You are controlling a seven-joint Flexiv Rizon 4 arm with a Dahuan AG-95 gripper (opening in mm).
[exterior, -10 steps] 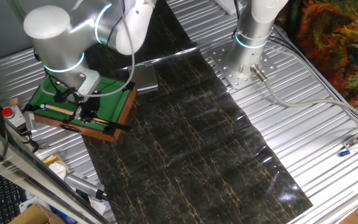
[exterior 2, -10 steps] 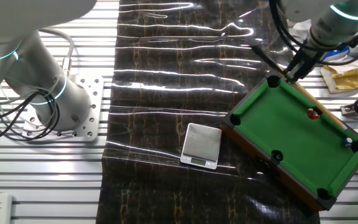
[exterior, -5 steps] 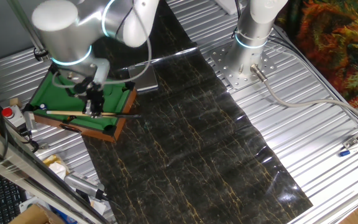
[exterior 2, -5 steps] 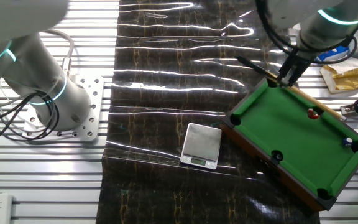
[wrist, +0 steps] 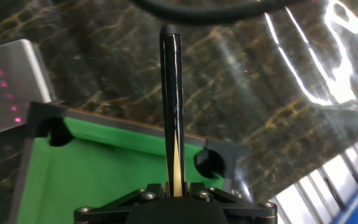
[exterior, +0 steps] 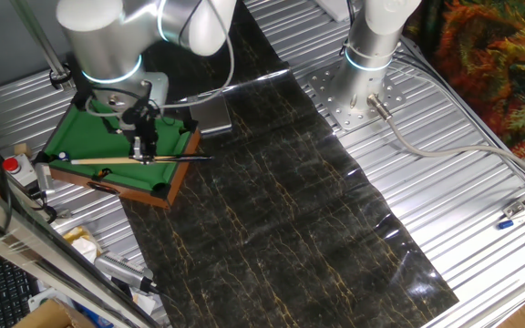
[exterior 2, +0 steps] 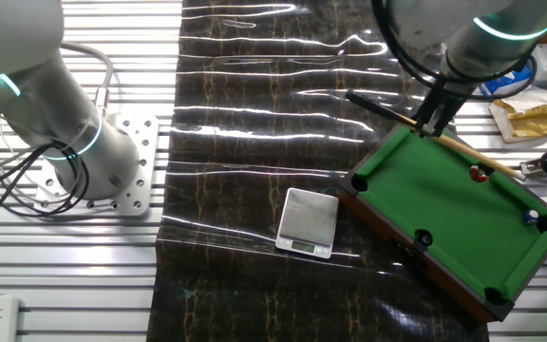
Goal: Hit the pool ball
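A small pool table (exterior: 87, 138) with green felt stands at the left of the black mat; it also shows in the other fixed view (exterior 2: 444, 214) and the hand view (wrist: 98, 168). My gripper (exterior: 142, 150) is shut on a wooden cue stick (exterior: 98, 161) with a black butt. It holds the cue roughly level over the table's long side. In the other fixed view my gripper (exterior 2: 435, 122) is at the table's far corner, and the cue (exterior 2: 487, 161) points toward a red ball (exterior 2: 480, 174) near the rail. A blue and white ball (exterior 2: 532, 216) lies by a far pocket. The hand view shows the cue (wrist: 173, 106) between my jaws (wrist: 174, 190).
A silver scale (exterior 2: 309, 220) lies on the mat beside the table and shows in the hand view (wrist: 8, 81). A second arm's base (exterior: 363, 91) is bolted at the mat's far side. Clutter lies by the table's outer end (exterior: 25, 178).
My gripper has carried the cue along the table's long side toward the mat. The black butt now overhangs the table's corner further. The red ball has not moved.
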